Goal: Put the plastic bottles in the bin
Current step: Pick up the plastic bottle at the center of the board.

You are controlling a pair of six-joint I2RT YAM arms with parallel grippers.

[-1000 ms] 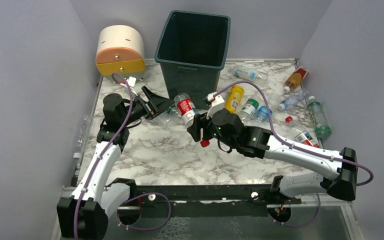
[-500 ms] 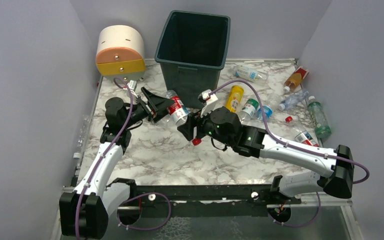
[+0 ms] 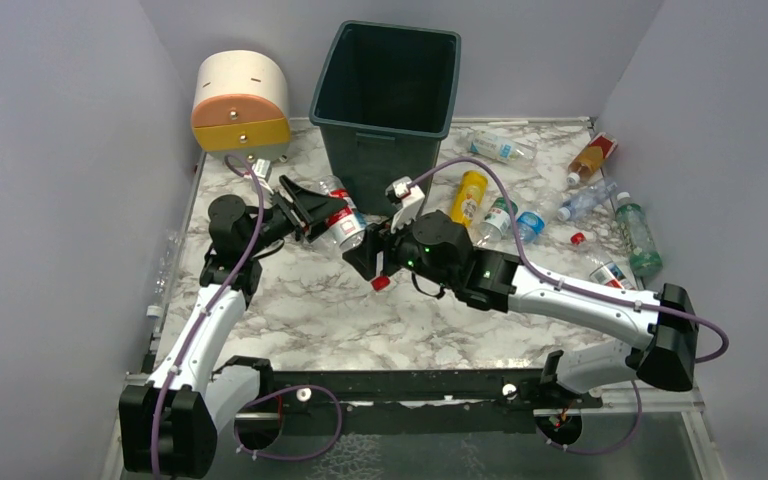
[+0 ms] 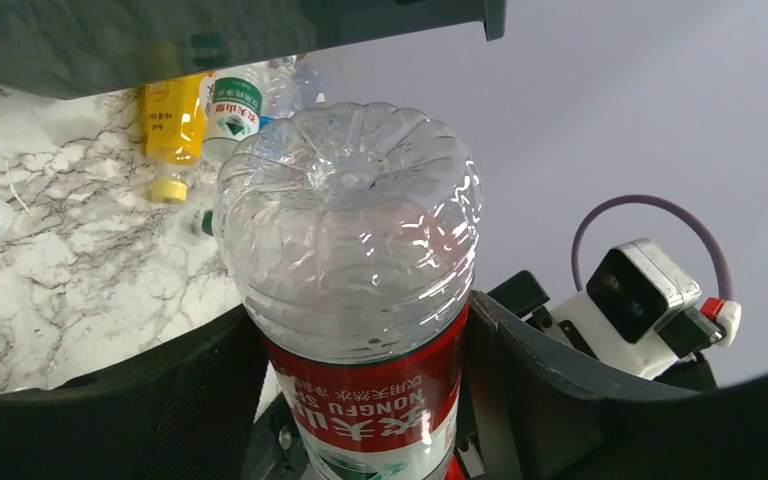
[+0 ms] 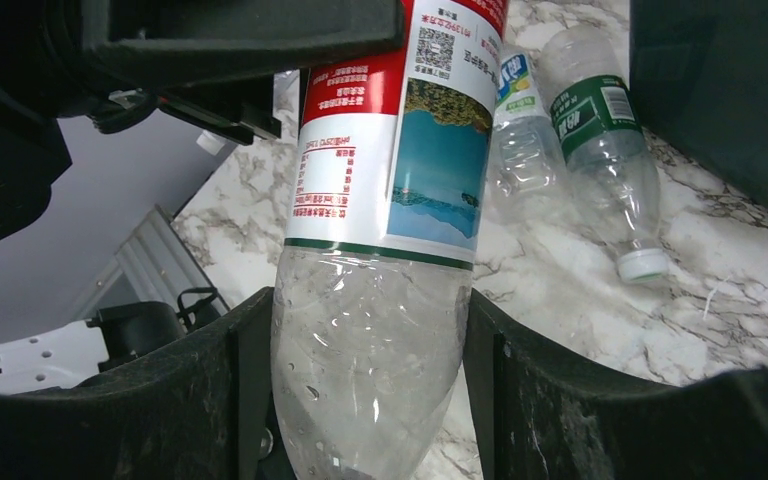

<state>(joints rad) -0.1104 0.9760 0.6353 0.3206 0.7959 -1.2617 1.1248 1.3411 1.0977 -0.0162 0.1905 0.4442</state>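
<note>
One bin (image 3: 385,92) — roughly eleven bottles (image 3: 469,196)

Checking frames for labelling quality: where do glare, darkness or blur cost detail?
Left wrist: bright glints speckle the red-labelled bottle, the yellow bottle behind slightly soft. Right wrist: label print crisp, fingers nearly black. Top external: evenly lit, inside of the bin dark.

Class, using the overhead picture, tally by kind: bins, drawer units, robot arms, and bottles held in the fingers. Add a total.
bin: 1
drawer unit: 1
robot arms: 2
held bottle: 1
Total: 5
</note>
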